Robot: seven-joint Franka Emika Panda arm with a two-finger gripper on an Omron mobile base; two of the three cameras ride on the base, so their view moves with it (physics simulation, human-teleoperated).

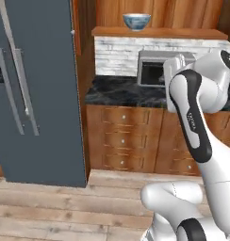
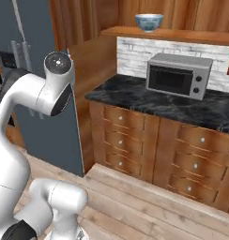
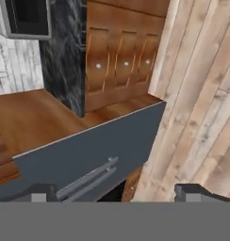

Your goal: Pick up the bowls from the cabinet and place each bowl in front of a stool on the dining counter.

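Observation:
A deep white bowl [image 1: 136, 21] [image 2: 149, 21] with a blue pattern stands on the shelf board of the reddish-brown wall cabinet [image 1: 159, 32] [image 2: 172, 33], high above the microwave. My arm is folded well below and short of it. In the hand view my gripper [image 3: 115, 194] is open, its two dark fingertips [image 3: 39, 193] far apart with nothing between them. It looks across the grey fridge door and the drawer fronts, in a view that is rolled sideways. The dining counter is out of view.
A silver microwave [image 1: 152, 70] [image 2: 179, 75] sits on a small black marble worktop [image 1: 117, 92] [image 2: 130, 93] over wooden drawers with round knobs [image 1: 124, 136] [image 2: 118, 140]. A tall grey fridge [image 1: 36, 94] stands to the left. The floor is pale planks [image 1: 65, 207].

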